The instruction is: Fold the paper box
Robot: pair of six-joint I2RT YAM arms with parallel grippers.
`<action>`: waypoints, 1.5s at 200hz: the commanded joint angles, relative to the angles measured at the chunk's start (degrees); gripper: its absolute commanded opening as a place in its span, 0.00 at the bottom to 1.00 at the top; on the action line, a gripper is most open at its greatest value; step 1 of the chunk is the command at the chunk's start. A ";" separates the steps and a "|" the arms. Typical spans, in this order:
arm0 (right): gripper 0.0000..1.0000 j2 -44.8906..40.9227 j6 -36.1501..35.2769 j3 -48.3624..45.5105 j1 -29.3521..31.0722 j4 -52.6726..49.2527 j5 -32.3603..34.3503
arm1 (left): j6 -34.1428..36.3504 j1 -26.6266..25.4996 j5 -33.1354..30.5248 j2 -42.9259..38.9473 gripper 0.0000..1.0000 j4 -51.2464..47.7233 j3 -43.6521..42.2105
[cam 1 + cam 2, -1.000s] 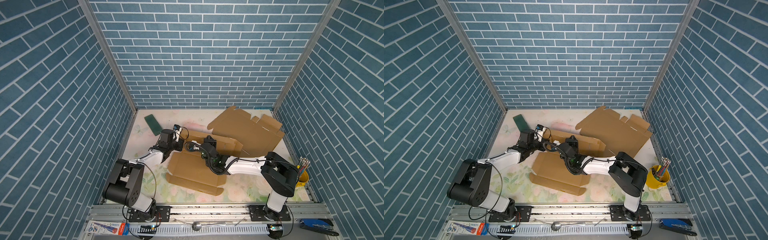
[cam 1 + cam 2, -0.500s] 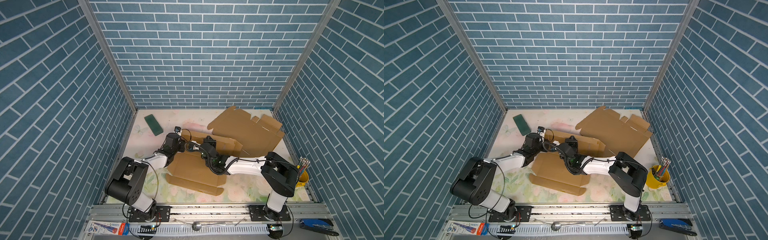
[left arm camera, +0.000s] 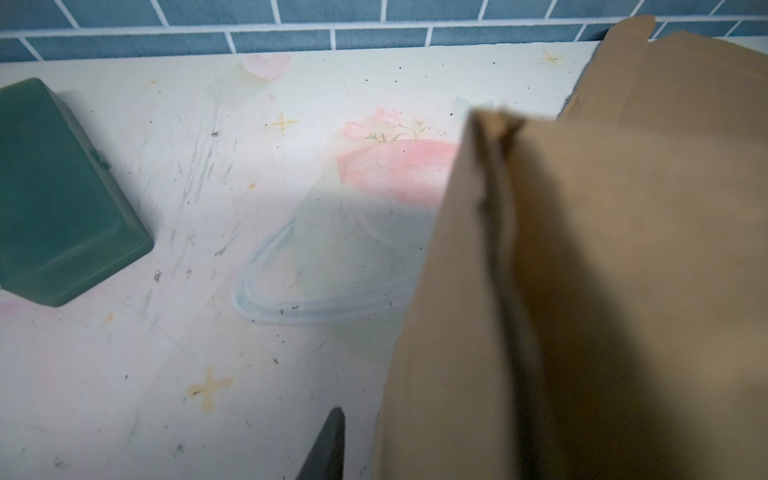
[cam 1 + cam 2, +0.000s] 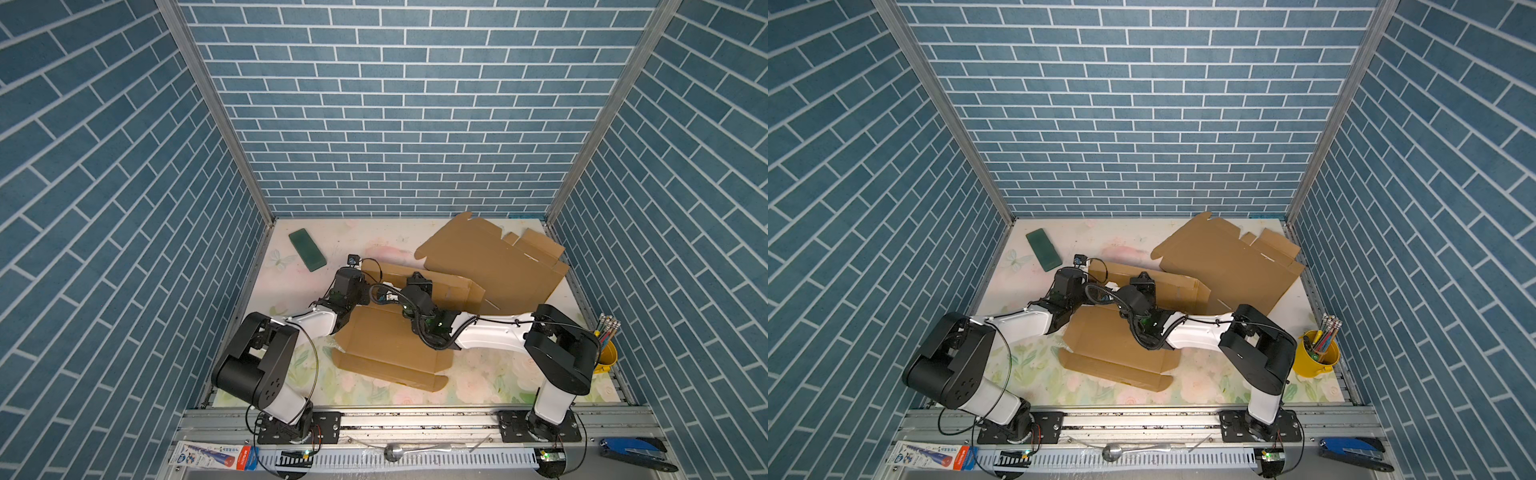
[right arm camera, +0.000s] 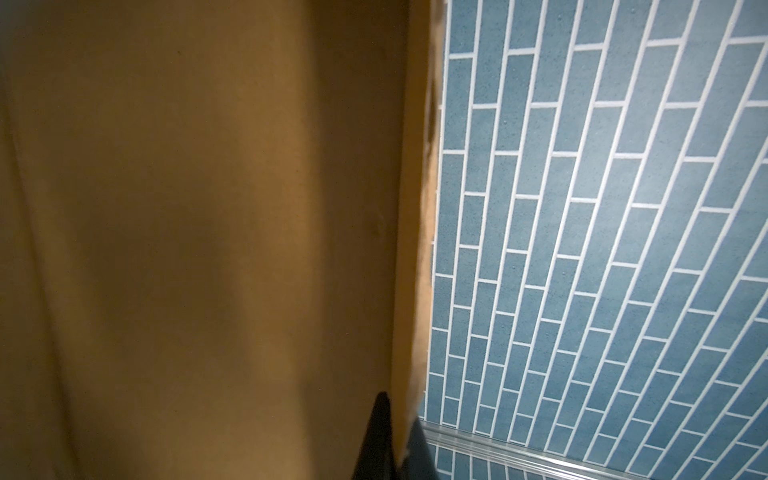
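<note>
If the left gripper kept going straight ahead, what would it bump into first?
Likely nothing soon: bare table mat lies ahead of the left gripper, then the brick wall. A raised flap of the cardboard box runs close alongside; depth unclear.

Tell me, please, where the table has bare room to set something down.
Bare mat lies at the back between the green block and the cardboard sheet, and in front between the paper box and the yellow cup. The middle is crowded.
</note>
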 commanded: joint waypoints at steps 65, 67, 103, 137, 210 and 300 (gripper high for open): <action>0.00 -1.68 1.21 1.23 0.21 -1.17 -0.56 | -3.36 0.24 1.26 3.44 0.32 -1.84 -1.82; 0.00 -1.69 1.21 1.26 0.22 -1.17 -0.55 | -3.35 0.24 1.22 3.51 0.32 -1.83 -1.89; 0.00 -1.70 1.38 1.31 0.27 -1.60 -0.72 | -4.76 0.15 0.74 2.89 0.42 -0.88 -3.44; 0.00 -1.69 1.44 1.48 0.16 -1.91 -0.90 | -6.10 0.24 1.75 0.40 0.47 -1.23 -5.66; 0.00 -2.24 1.22 1.42 0.07 -2.82 -0.64 | -9.70 2.01 4.79 -2.57 0.55 2.55 -10.53; 0.00 -1.52 1.67 1.08 0.34 -3.35 -0.48 | -12.84 4.46 8.81 1.68 0.56 7.13 -9.62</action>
